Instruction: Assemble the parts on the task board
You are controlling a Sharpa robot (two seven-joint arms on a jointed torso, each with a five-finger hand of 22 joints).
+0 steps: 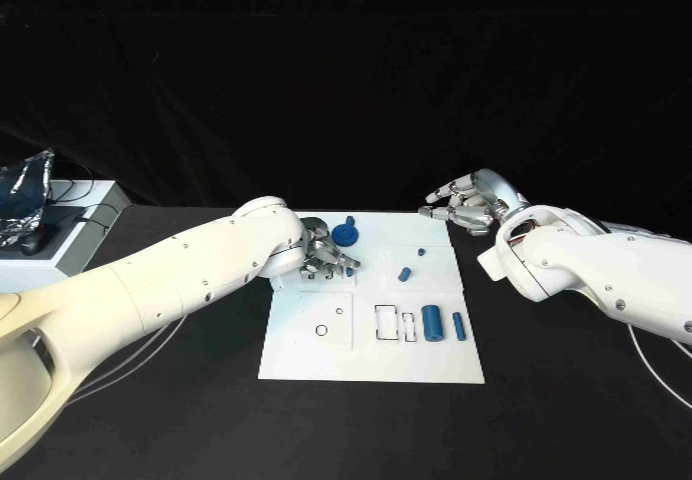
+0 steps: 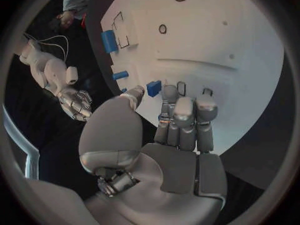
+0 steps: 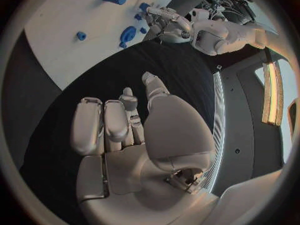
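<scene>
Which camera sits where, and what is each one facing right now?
Head view: on the robot's head, looking down at the task board; both white arms come in.
Left wrist view: behind the left hand, facing the board's blue parts.
Right wrist view: behind the right hand, over black table beside the board.
Shared: both wrist views catch the other hand; all show the board.

You have a matt black tabletop (image 1: pixel 173 420), no sheen on it. The task board (image 1: pixel 372 350) at its middle looks like smooth white plastic, flat finish. The parts (image 1: pixel 433 324) are blue, smooth, plastic-looking with a dull finish. Both arms wear glossy white shells that catch highlights. The left hand (image 1: pixel 326 258) and right hand (image 1: pixel 464 204) are silver, metallic-looking with a satin sheen. At the tabletop's left edge, a crinkled, shiny foil-like bag (image 1: pixel 26 200) sits on a white box (image 1: pixel 72 250).
</scene>
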